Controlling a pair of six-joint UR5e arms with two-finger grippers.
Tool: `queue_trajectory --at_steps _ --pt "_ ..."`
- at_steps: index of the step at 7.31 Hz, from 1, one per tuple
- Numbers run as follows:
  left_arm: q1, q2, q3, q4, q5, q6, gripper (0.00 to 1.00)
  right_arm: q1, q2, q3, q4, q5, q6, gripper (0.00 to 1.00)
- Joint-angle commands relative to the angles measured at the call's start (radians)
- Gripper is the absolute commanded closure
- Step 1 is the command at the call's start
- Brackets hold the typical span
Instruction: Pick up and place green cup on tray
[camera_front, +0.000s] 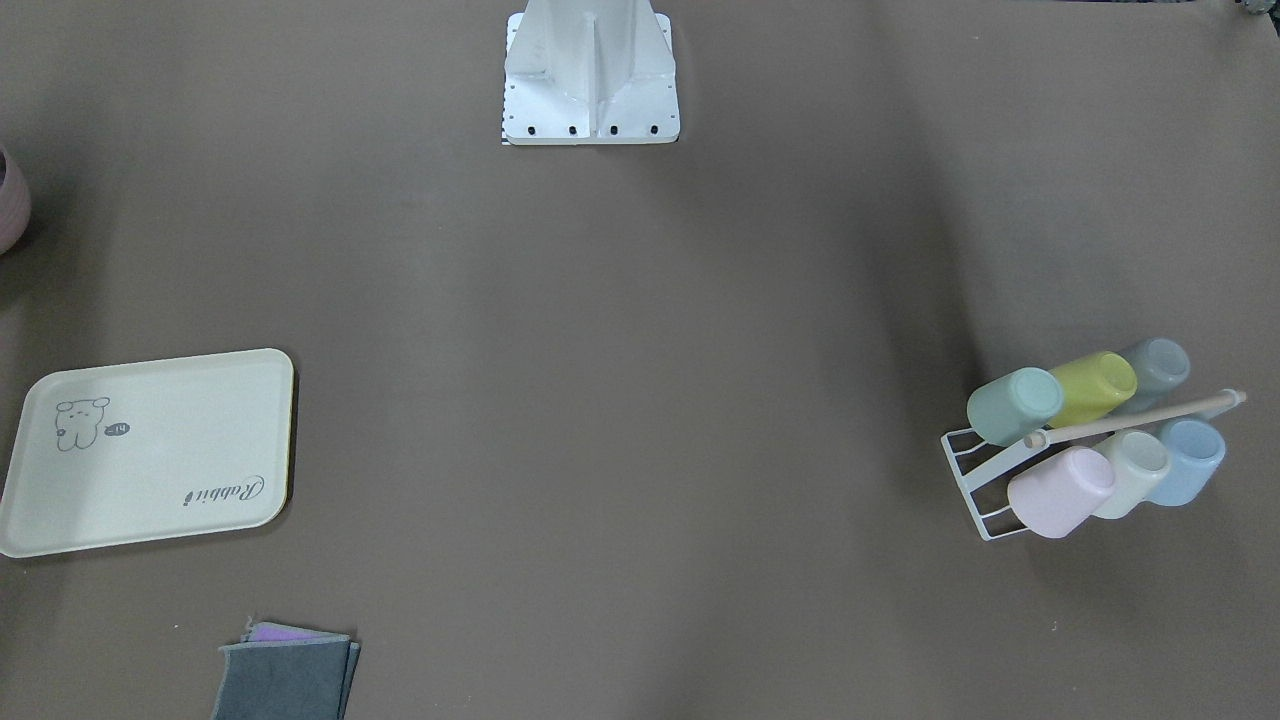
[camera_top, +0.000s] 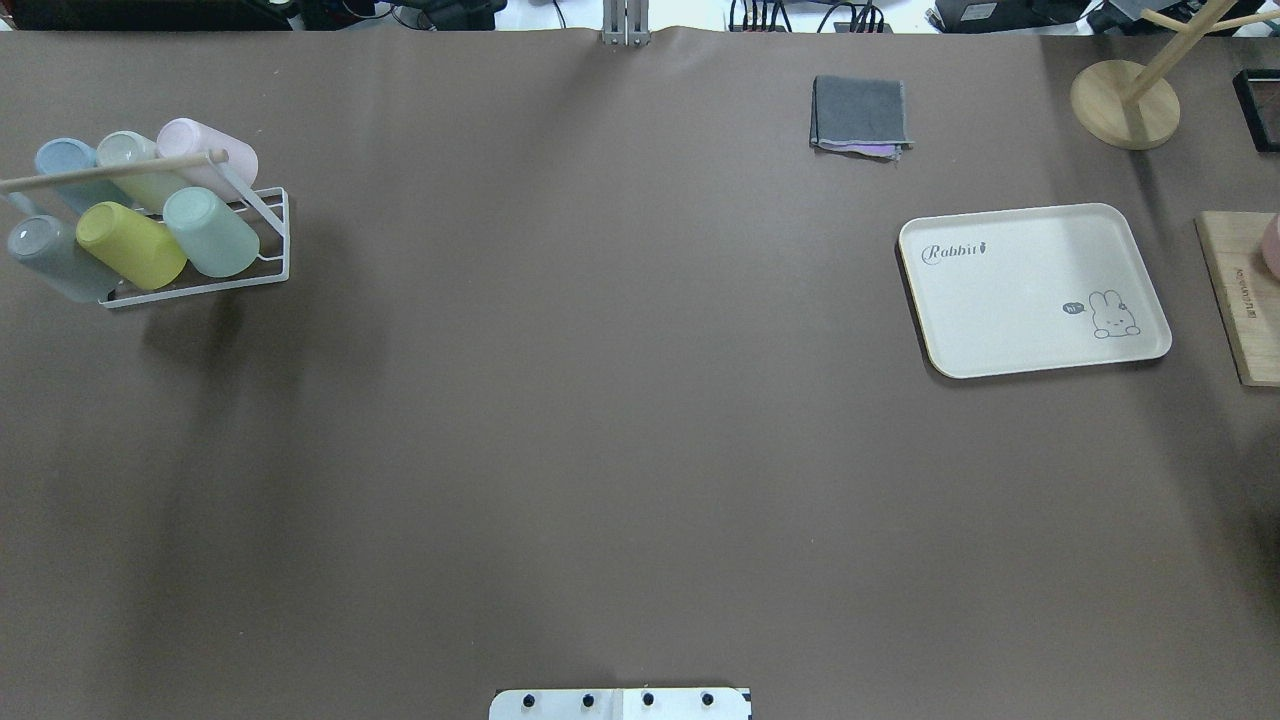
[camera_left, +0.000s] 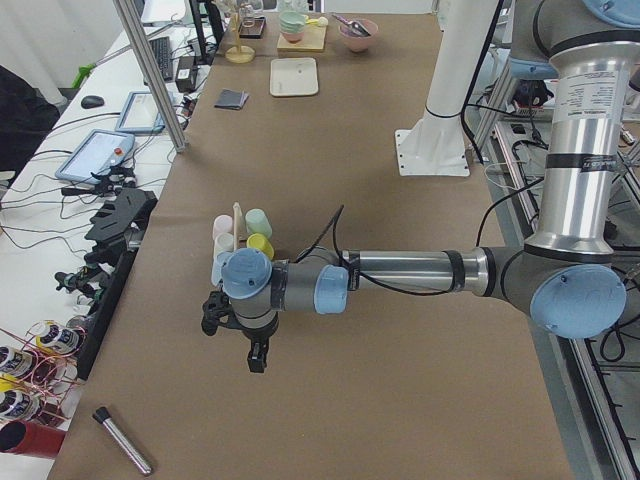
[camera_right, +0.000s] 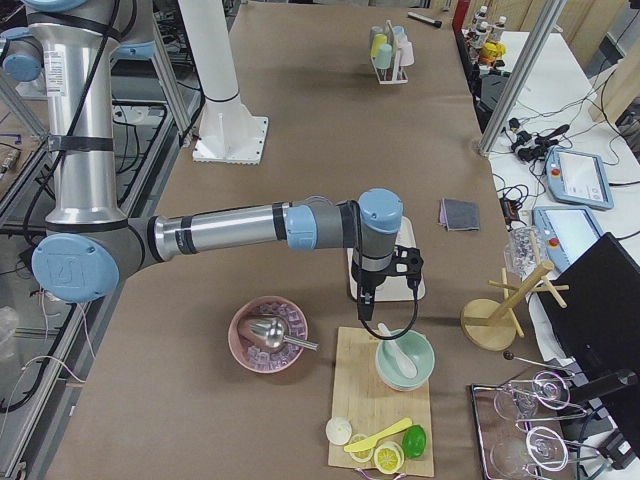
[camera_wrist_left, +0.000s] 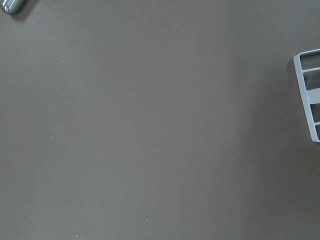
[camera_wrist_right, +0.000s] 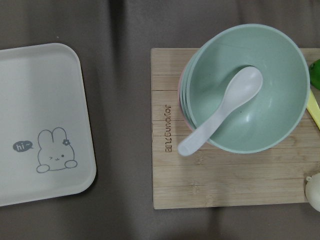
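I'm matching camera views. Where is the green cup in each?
Front-facing: green cup, right side, on the white rack.
Overhead: upper left, beside the yellow cup.
Exterior left: centre-left, above the yellow cup.
Exterior right: top centre, too small to single out.
Left wrist: not in view.
Right wrist: not in view.
Landmark: the white rack.

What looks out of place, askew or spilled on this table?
Nothing stands out. The green cup lies tilted in the rack like the other cups, as the rack holds them. The tray lies flat and bare. No spill shows.
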Motion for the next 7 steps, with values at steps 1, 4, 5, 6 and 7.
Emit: queue_trajectory --at_steps 1,4,5,6,7 --pt "0.0 0.0 -0.004 0.0 -0.004 -0.001 0.01 0.001 -0.001 0.0 0.0 0.0 -0.001 0.0" --pt "-0.001 0.003 -0.023 0.0 -0.013 -0.002 0.01 0.001 -0.001 -0.004 0.0 0.0 -0.003 0.0" --pt "-0.001 0.003 -0.026 0.0 -0.013 -0.002 0.01 0.001 0.001 -0.017 0.0 0.002 0.0 0.0" --pt "0.0 0.002 -0.024 0.0 -0.011 -0.002 0.01 -0.001 0.005 -0.018 0.001 0.0 0.002 0.0" --pt "-0.001 0.002 -0.024 0.0 -0.011 -0.002 0.01 -0.001 0.002 -0.014 0.014 0.003 0.008 0.0"
